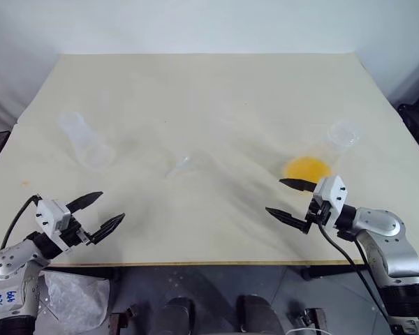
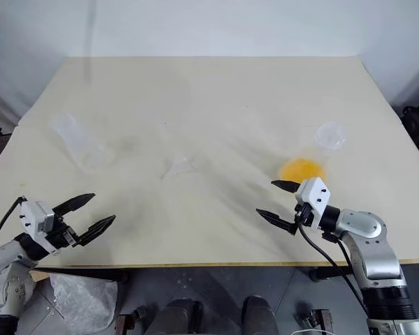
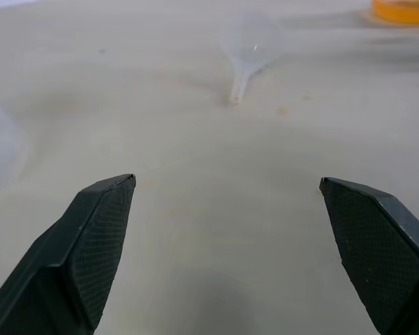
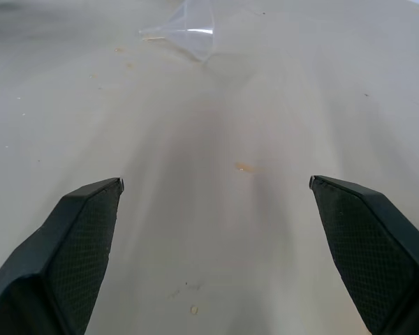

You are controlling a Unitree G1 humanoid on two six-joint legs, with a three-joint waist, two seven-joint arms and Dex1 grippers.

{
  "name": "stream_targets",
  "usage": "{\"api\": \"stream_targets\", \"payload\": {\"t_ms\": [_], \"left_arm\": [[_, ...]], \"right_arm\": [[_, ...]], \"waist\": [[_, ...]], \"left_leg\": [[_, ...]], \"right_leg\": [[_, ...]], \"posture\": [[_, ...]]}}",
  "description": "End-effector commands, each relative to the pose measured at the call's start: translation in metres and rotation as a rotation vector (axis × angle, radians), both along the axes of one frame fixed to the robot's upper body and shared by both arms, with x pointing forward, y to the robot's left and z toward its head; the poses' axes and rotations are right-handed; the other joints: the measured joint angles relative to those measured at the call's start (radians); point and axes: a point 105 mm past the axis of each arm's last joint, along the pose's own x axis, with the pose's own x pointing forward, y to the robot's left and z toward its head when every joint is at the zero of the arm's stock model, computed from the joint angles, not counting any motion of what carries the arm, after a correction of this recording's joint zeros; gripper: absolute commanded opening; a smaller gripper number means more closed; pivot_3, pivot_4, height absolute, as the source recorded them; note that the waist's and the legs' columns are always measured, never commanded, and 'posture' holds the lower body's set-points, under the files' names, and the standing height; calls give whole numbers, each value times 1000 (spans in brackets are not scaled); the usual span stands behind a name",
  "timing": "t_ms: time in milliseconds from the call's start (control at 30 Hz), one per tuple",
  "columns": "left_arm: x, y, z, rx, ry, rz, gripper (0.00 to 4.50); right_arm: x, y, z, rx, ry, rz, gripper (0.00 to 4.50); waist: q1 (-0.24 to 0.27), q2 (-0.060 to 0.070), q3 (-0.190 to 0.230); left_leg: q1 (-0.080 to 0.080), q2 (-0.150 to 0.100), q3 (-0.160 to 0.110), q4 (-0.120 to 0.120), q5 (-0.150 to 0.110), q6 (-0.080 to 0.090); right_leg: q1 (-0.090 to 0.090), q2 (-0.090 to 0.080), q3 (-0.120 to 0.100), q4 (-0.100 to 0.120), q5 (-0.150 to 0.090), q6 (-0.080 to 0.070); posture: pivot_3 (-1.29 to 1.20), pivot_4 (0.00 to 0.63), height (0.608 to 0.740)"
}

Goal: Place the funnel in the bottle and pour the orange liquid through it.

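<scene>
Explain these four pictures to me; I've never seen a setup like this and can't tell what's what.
This is a two-armed robot standing at a pale table. The two wide pictures come from cameras in its head, looking down over its arms. The two close-ups come from cameras on its wrists, each looking out between that arm's own two black fingers.

The left gripper and the right gripper are both open and hold nothing; they hover near the table's front edge.

On the table: an empty clear bottle on the left, a small clear funnel lying on its side in the middle, and on the right a second clear bottle with orange liquid in its base.
</scene>
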Motion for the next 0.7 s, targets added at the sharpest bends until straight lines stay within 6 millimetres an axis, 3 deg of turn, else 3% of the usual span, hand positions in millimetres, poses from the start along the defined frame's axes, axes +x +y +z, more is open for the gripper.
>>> {"api": "stream_targets", "payload": {"t_ms": [33,267,367,600,700], "left_arm": [[-3,2,10,7,-60,18,4500],[2,9,16,16,-61,159,4500],[-5,15,20,-10,-60,207,4500],[-47,48,27,-72,-74,442,4500],[-45,58,34,-97,-109,507,4500]], "right_arm": [[0,2,12,13,-48,6,4483],[2,8,10,22,-42,23,4483],[5,12,11,28,-38,39,4483],[16,21,18,38,-70,75,4483],[19,27,24,51,-88,92,4483]], "waist": [[0,0,0],[0,0,0],[-4,0,0],[-1,0,0],[8,0,0]], "left_leg": [[0,0,0,0,0,0],[0,0,0,0,0,0],[0,0,0,0,0,0],[0,2,0,0,-1,-1],[0,2,0,1,-1,-1]], "right_leg": [[0,0,0,0,0,0],[0,0,0,0,0,0],[0,0,0,0,0,0],[0,0,1,-1,0,0],[1,0,0,-2,0,0]], "posture": [[0,150,740],[0,150,740],[0,150,740],[0,150,740],[0,150,740]]}}
